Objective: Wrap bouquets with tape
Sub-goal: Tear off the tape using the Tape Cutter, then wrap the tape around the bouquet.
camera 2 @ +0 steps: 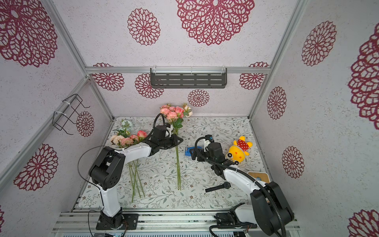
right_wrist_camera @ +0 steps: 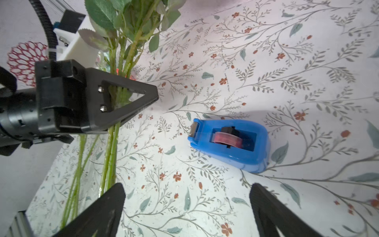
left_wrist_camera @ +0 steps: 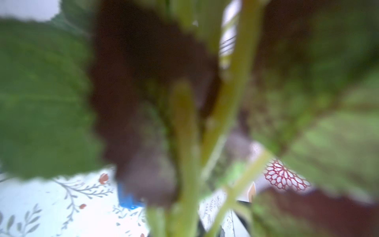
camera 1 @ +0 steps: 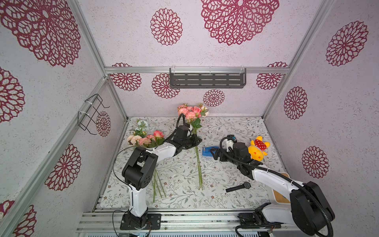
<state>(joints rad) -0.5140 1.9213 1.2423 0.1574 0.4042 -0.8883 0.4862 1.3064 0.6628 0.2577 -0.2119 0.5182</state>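
One bouquet (camera 1: 191,112) of pink roses is held up above mid-table, its long green stems (camera 1: 199,168) running toward the front edge. My left gripper (camera 1: 193,141) is shut on those stems just below the leaves; in the right wrist view the left gripper (right_wrist_camera: 151,95) clamps the stems (right_wrist_camera: 113,143). The left wrist view is filled with blurred leaves and stems (left_wrist_camera: 184,127). A second bouquet (camera 1: 143,139) lies at the left, partly under the left arm. The blue tape dispenser (camera 1: 209,151) (right_wrist_camera: 229,143) sits to the right of the stems. My right gripper (right_wrist_camera: 186,187) hangs open just short of it, holding nothing.
A yellow plush toy (camera 1: 258,148) lies behind the right wrist. A black wristwatch (camera 1: 239,187) rests near the front right. A white tray with a wooden top (camera 1: 281,195) sits under the right arm. A dark shelf (camera 1: 207,79) and a wire rack (camera 1: 90,115) hang on the walls.
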